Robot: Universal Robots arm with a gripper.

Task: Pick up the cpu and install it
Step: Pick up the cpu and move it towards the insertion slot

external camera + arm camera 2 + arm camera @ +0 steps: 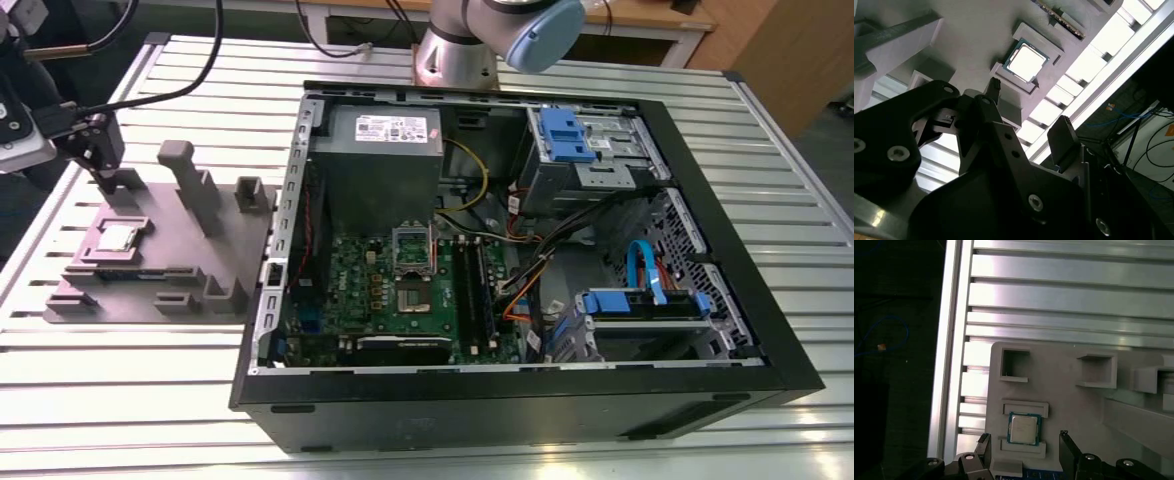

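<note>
At the exterior view's left, the cpu [118, 237] lies flat in a holder block's [200, 262] recess, so the pincer [1029, 102] above, fingers apart, can straddle it.

Straight above the cpu [1024, 429] the way is open, and the gripper's [1024, 439] spread fingers have bare block [160, 255] on either side. Upright posts [203, 195] stand near (toward the exterior view's right). In the case [534, 400], cables [534, 275] crowd beside the socket [412, 262].
</note>
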